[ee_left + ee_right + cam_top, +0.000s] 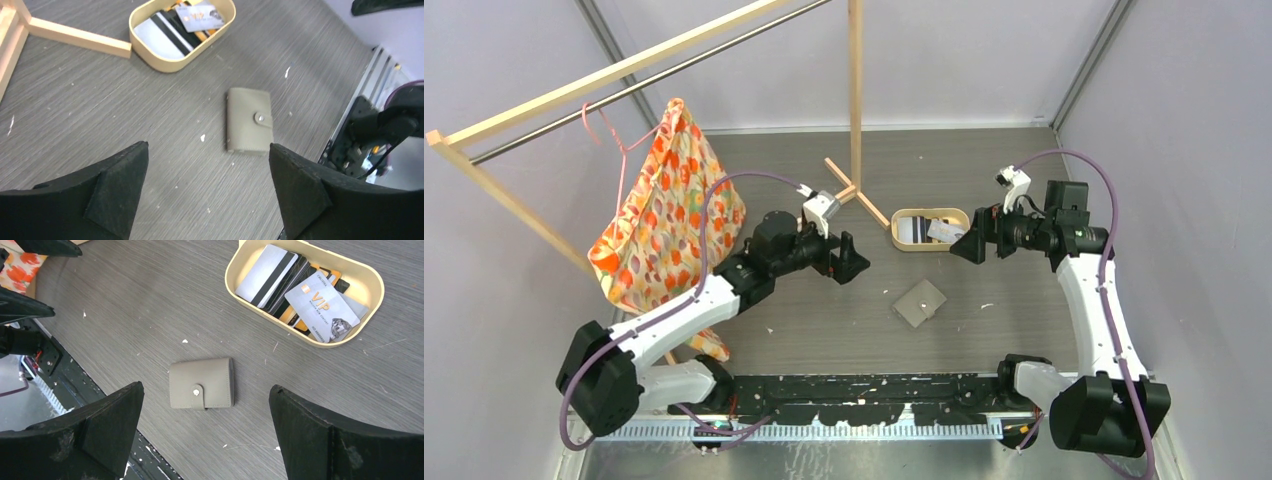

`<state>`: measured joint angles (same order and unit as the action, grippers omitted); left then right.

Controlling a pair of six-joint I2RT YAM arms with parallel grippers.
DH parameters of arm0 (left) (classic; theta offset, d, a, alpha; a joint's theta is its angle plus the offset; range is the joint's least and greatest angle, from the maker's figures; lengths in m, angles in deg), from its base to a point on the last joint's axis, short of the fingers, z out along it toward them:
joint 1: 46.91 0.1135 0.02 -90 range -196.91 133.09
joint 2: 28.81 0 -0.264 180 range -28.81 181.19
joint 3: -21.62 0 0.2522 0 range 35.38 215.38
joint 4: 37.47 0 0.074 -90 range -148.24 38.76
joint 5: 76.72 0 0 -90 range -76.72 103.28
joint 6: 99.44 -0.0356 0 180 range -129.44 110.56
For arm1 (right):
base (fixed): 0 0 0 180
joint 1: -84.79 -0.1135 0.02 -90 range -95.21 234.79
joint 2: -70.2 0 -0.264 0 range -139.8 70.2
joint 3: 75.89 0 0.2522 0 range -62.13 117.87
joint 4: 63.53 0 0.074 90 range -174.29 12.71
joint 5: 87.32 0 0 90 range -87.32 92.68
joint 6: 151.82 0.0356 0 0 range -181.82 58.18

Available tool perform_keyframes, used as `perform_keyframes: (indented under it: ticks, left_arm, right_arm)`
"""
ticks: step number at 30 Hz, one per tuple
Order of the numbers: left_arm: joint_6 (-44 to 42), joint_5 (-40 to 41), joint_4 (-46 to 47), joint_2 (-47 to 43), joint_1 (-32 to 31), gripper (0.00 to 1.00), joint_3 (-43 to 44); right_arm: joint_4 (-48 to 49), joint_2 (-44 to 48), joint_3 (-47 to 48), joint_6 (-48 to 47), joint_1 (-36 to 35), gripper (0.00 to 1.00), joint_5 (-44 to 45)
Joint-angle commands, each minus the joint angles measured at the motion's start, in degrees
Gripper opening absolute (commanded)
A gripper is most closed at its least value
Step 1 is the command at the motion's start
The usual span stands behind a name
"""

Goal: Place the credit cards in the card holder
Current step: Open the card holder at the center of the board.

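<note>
**Beneath the two claws, a shut wallet and every card unmoved**

Nearest the arm bases, and lower than both claws, the small square grey-taupe folding card holder (201, 383) lies flat on the dark wood-grain table (100, 115). Its flap is snapped shut with the button facing up. It sits between the two claws and nearer the bases than either. Neither claw touches it.

The left claw (208, 146) hangs above the table with its jaws spread wide and nothing between them. The wallet is ahead of it and a little to its right. The right claw (972, 245) is likewise released and empty, looking down on the wallet from the other side.

Farther out, just beside the right claw's tips and well ahead of the left claw, stands the oval light-wood rimmed tray (232, 280). It holds the thin plastic credit cards (295, 285) in a loose overlapping heap. A white one with a black stripe is at one end, dark and orange ones are underneath, and a silver-grey card marked VIP (320, 305) is on top.

By my reading the task has barely begun. No card is in the wallet and none is grasped. The wallet must first be unsnapped and opened, then the cards lifted out one by one and slotted in.
</note>
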<state>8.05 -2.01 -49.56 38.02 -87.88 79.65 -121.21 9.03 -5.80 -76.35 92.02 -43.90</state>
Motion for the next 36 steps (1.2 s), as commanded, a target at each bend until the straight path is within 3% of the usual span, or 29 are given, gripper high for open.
perform_keyframes:
  ticks: [1,6,17,24,30,33,36]
  left_arm:
    - [4.82,0.73,16.8,-0.25,-0.16,0.98,-2.12]
    - [8.1,-1.01,20.4,6.64,0.77,1.0,0.69]
    - [11.73,-5.62,30.14,17.8,0.83,0.92,2.4]
    - [12.65,-5.08,34.6,17.9,0.8,0.9,-1.22]
    - [12.35,-3.71,34.09,17.81,-1.34,0.87,-2.03]
    - [12.86,-0.76,31.32,17.86,-3.38,0.86,-1.95]
    - [17.22,1.4,30.24,20.14,-4.98,0.76,-2.11]
  right_arm:
    - [4.11,-0.91,0.37,-2.29,-0.28,1.0,-0.03]
    - [2.48,-6.09,5.17,-3.81,-1.87,1.0,-2.42]
    - [2.78,-17.82,13.0,-1.32,-7.22,1.0,8.02]
    - [4.13,-20.55,9.9,-1.92,-11.09,0.99,11.2]
    - [0.56,-18.59,5.38,-6.97,-11.76,0.93,7.55]
    - [-2.63,-18.33,4.88,-9.71,-13.61,0.82,7.12]
    - [-4.26,-16.79,2.76,-11.19,-17.79,0.75,8.6]
